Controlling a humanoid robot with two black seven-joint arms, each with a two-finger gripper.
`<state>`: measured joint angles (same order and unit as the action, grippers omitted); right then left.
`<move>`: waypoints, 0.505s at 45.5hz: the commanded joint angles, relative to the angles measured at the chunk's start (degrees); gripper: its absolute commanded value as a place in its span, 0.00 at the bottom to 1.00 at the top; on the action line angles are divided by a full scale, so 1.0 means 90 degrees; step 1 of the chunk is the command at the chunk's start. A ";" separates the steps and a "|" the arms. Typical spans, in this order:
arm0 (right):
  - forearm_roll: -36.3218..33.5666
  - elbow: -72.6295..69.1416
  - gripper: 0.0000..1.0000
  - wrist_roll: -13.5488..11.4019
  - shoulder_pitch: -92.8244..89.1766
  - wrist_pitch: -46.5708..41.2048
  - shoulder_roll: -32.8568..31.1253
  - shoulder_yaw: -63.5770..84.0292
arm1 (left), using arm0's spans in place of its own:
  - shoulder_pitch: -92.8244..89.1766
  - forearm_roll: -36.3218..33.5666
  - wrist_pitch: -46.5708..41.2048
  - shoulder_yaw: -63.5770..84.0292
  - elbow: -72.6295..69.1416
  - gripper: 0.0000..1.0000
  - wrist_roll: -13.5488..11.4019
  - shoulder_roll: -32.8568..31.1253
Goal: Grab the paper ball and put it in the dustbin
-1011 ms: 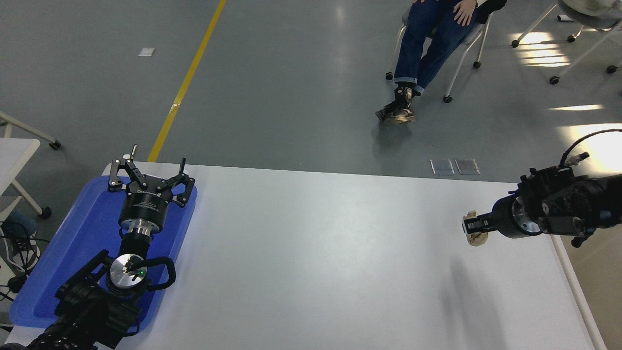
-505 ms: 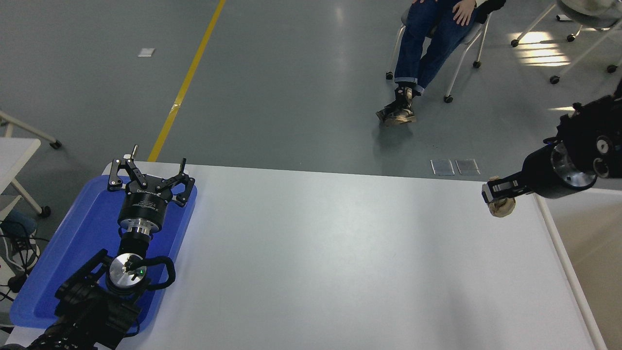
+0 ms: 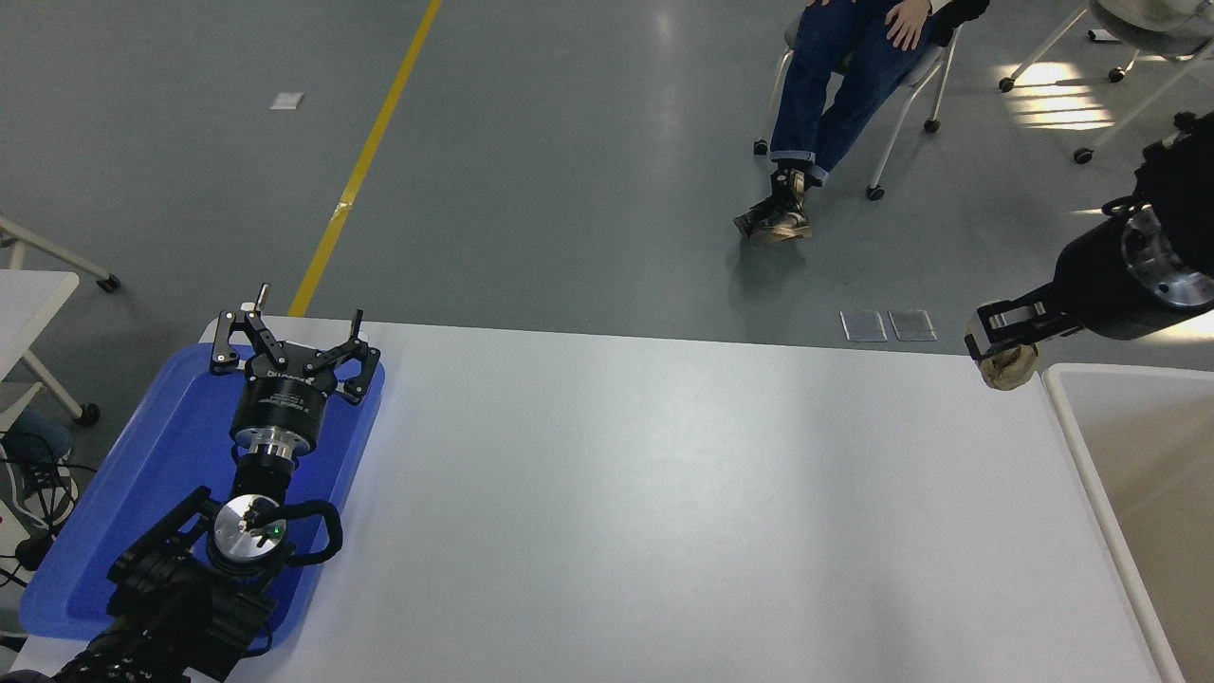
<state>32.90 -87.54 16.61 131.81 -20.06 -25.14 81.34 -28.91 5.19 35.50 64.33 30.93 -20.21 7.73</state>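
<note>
Now | right gripper pinching paper ball | arm raised beside dustbin

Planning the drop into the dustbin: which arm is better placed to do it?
The right. Its pincer is shut on the paper ball, just beside the dustbin at the table's right edge. The left pincer sits open and empty over the blue tray, far across the table.
</note>
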 commanded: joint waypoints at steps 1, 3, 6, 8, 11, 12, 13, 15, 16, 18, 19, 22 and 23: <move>0.0182 0.0000 0.00 -0.0020 0.0072 -0.0174 -0.0009 0.0054 | 0.0010 0.0010 0.0001 0.0001 -0.0009 1.00 -0.0010 0.0000; 0.0299 0.0010 0.00 -0.0030 0.0052 -0.0203 -0.0039 0.0073 | 0.0010 0.0010 0.0001 0.0001 -0.0009 1.00 -0.0010 0.0000; 0.0426 0.0039 0.00 -0.0039 0.0003 -0.0213 -0.0068 0.0122 | 0.0010 0.0010 0.0001 0.0001 -0.0009 1.00 -0.0010 0.0000; 0.0485 0.0059 0.00 -0.0039 -0.0055 -0.0213 -0.0107 0.0219 | 0.0010 0.0010 0.0001 0.0001 -0.0009 1.00 -0.0020 0.0000; 0.0572 0.0204 0.00 -0.0049 -0.0191 -0.0232 -0.0214 0.0317 | 0.0010 0.0010 0.0001 0.0001 0.0001 1.00 -0.0020 0.0000; 0.0631 0.0273 0.00 -0.0059 -0.0260 -0.0261 -0.0263 0.0327 | 0.0010 0.0010 0.0001 0.0001 -0.0009 1.00 -0.0020 0.0000; 0.0709 0.0351 0.00 -0.0069 -0.0338 -0.0300 -0.0331 0.0327 | 0.0010 0.0010 0.0001 0.0001 -0.0009 1.00 -0.0020 0.0000; 0.0913 0.0536 0.00 -0.0059 -0.0475 -0.0427 -0.0497 0.0327 | 0.0010 0.0010 0.0001 0.0001 -0.0009 1.00 -0.0020 0.0000; 0.1021 0.0663 0.00 -0.0069 -0.0543 -0.0505 -0.0614 0.0298 | 0.0010 0.0010 0.0001 0.0001 -0.0009 1.00 -0.0020 0.0000; 0.1294 0.1062 0.00 -0.0069 -0.0767 -0.0671 -0.0906 0.0240 | 0.0010 0.0010 0.0001 0.0001 -0.0009 1.00 -0.0020 0.0000; 0.1402 0.1258 0.00 -0.0069 -0.0875 -0.0711 -0.1034 0.0220 | 0.0010 0.0010 0.0001 0.0001 -0.0009 1.00 -0.0020 0.0000; 0.1695 0.1834 0.00 -0.0049 -0.1284 -0.0740 -0.1385 0.0142 | 0.0010 0.0010 0.0001 0.0001 -0.0009 1.00 -0.0020 0.0000; 0.1792 0.2020 0.00 -0.0039 -0.1431 -0.0740 -0.1483 0.0103 | 0.0010 0.0010 0.0001 0.0001 -0.0009 1.00 -0.0020 0.0000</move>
<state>40.89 -81.59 16.14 127.44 -23.95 -30.24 83.30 -28.83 5.27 35.50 64.34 30.85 -20.38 7.75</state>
